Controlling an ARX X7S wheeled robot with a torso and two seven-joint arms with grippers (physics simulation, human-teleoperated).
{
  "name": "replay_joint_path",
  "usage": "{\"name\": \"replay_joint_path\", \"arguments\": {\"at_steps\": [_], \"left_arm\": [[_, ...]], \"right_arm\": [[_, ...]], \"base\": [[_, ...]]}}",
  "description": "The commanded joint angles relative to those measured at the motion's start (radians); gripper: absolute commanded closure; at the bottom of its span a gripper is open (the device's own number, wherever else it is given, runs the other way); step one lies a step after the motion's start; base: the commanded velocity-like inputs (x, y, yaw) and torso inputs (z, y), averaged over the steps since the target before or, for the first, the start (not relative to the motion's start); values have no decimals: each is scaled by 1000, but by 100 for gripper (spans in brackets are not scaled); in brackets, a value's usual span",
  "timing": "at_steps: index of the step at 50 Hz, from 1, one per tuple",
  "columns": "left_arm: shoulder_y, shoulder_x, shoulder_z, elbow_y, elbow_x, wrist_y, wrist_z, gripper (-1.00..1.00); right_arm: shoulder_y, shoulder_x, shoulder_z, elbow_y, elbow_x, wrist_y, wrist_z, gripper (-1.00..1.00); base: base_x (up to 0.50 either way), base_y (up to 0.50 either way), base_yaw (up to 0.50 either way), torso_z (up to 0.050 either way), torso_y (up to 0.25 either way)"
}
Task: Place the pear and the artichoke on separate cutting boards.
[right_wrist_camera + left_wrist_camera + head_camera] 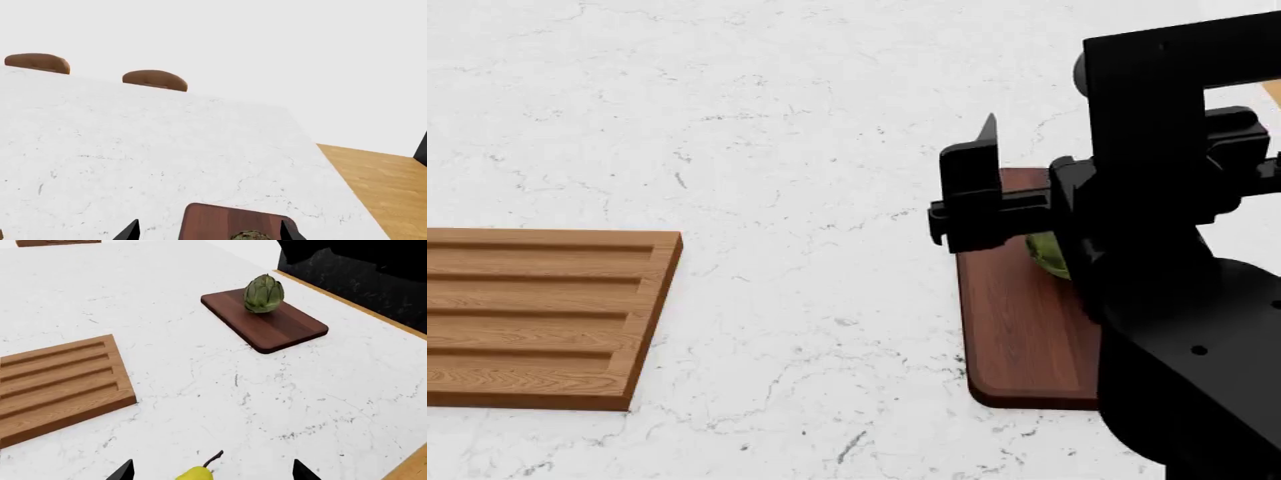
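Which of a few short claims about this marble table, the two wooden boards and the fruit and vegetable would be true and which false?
1. The round dull-green artichoke sits on the smooth dark reddish-brown board. True.
2. The small yellow-green pear lies on the grooved light-tan board. False: it lies on neither board, between the left gripper fingertips.
3. The grooved board holds nothing. True.
4. The two boards touch. False: bare white marble table separates them.
5. The right gripper is clamped on the artichoke. False: its fingertips stand wide apart above it.
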Motion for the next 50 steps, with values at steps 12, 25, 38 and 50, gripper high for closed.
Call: {"name": "replay_joint_path", "arguments": {"at_steps": [12,25,38,50], "left_arm": [[100,41,95,1,45,-108,-53,-100],[52,59,235,-83,227,-175,25,-100],[99,191,200,-245,369,-391,144,-100],[146,184,190,-274,478,-426,246,-100]], "right_arm": [[-83,13,-12,-4,-13,-47,-7,-100],[-135,18,-12,-28,1,-55,-3,-100],[-195,9,-24,-23,-13,-95,-8,-100],[-217,7,-28,-14,-18,-120,-13,-100]], "base": [[0,0,0,0,0],[0,0,0,0,0],[0,0,0,0,0],[0,0,0,0,0]]}}
